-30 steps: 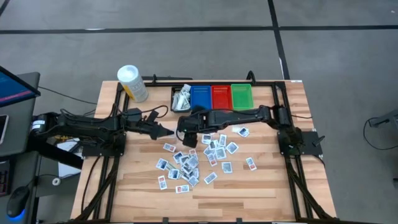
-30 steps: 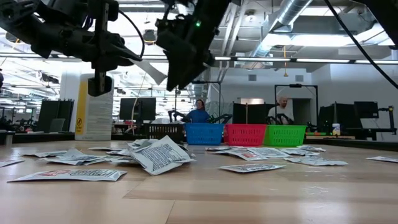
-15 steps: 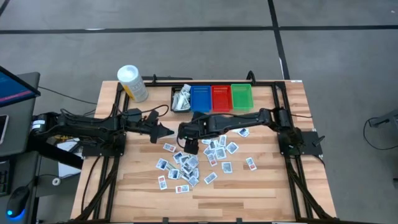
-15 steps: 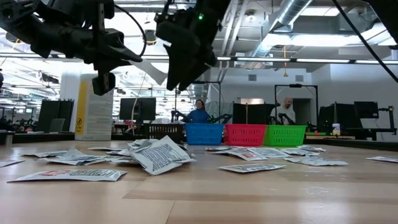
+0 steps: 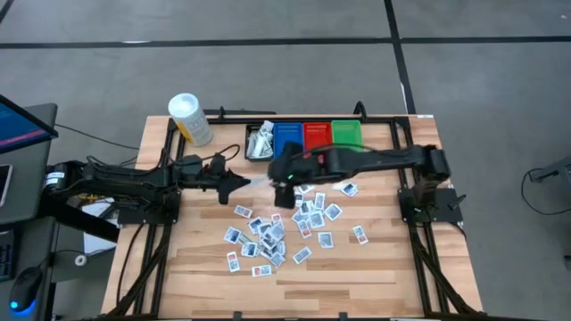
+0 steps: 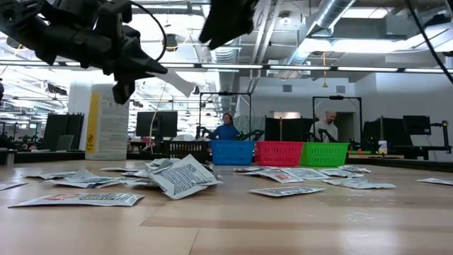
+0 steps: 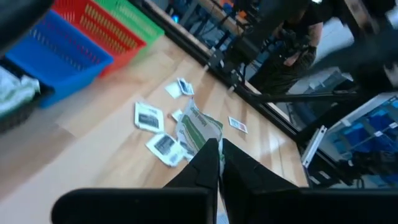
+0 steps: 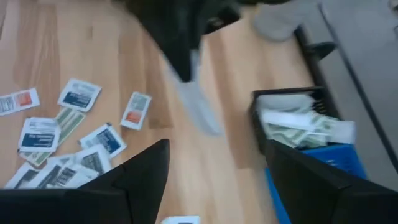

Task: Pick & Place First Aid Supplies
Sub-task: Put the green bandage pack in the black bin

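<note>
A wooden desk (image 5: 384, 267) is seen from above, with both arms reaching in over its middle. Along its far edge a row of four bins is set side by side: a black bin (image 5: 260, 141) with packets already inside, then a blue bin (image 5: 288, 139), a red bin (image 5: 318, 137) and a green bin (image 5: 347, 135). A white tub (image 5: 189, 119) with a yellow label is stood at the far left corner. The first aid packets (image 5: 272, 234) are scattered flat across the middle of the desk, some overlapping. The right gripper (image 5: 284, 183) is held above the desk just in front of the blue bin, its jaws spread wide with nothing between them. The left gripper (image 5: 243, 182) is raised just beside it, jaws closed on one packet (image 7: 200, 129), which is held clear of the desk near the black bin.
</note>
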